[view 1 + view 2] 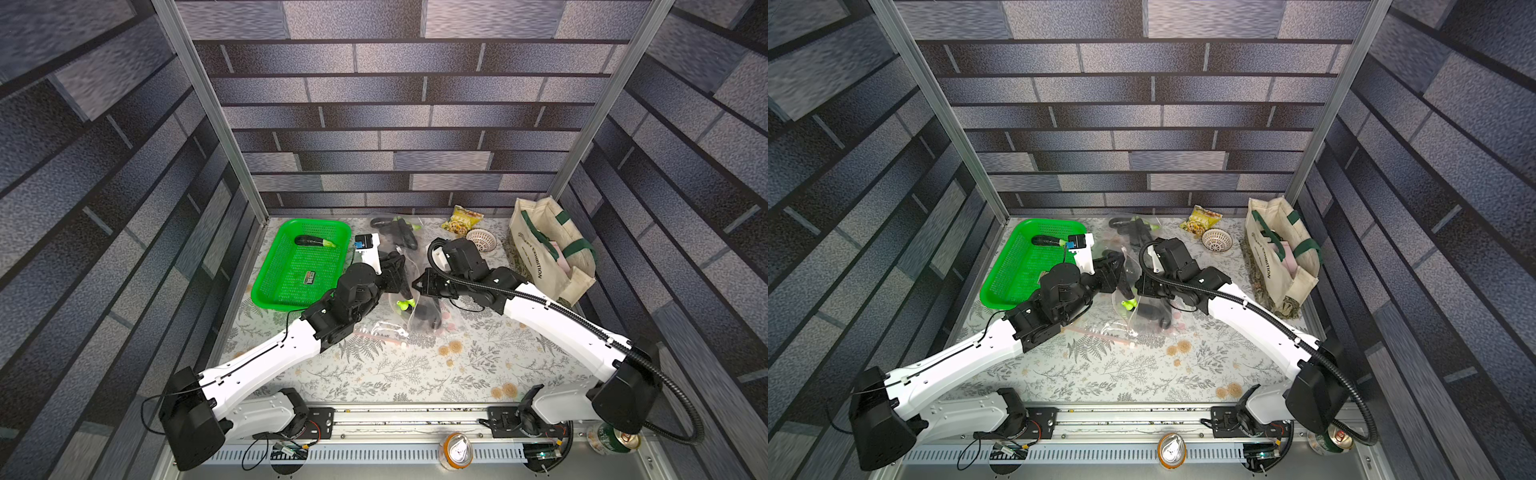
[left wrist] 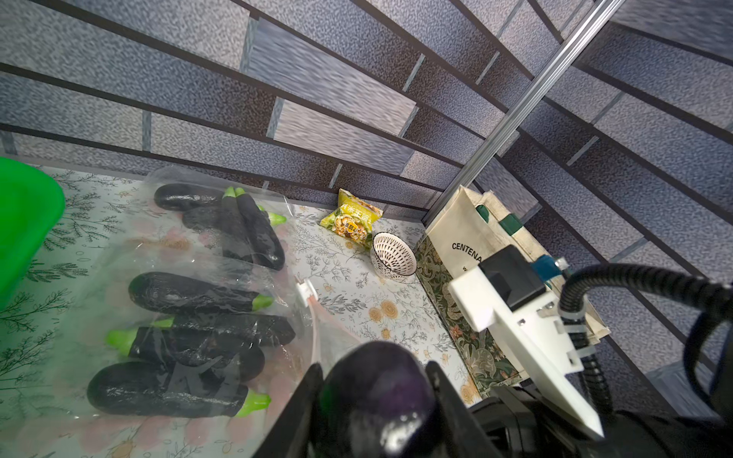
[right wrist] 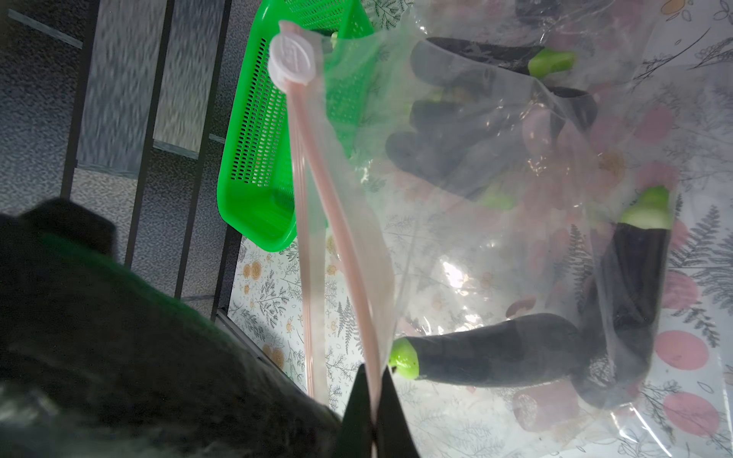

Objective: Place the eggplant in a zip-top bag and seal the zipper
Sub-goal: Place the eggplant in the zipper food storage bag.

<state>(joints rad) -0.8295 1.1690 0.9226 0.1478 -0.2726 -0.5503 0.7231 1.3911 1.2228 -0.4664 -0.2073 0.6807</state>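
Note:
In the left wrist view my left gripper [image 2: 373, 366] is shut on a dark purple eggplant [image 2: 377, 392], its rounded end sticking out between the fingers. My right gripper [image 3: 373, 372] is shut on the pink zipper strip [image 3: 313, 178] of a clear zip-top bag [image 3: 515, 246], holding that edge up; the white slider [image 3: 292, 59] sits at the strip's far end. Two eggplants [image 3: 492, 351] lie inside this bag. In both top views the grippers [image 1: 397, 270] [image 1: 419, 284] [image 1: 1115, 270] [image 1: 1140, 286] face each other over the bag [image 1: 424, 309].
A green basket [image 1: 291, 286] at the left holds one eggplant [image 1: 313, 241]. More bagged eggplants [image 1: 399, 228] lie at the back. A snack packet [image 1: 461, 220], small white basket [image 1: 481, 240] and tote bag [image 1: 548, 249] stand at the back right. Another flat bag [image 1: 382, 332] lies in front.

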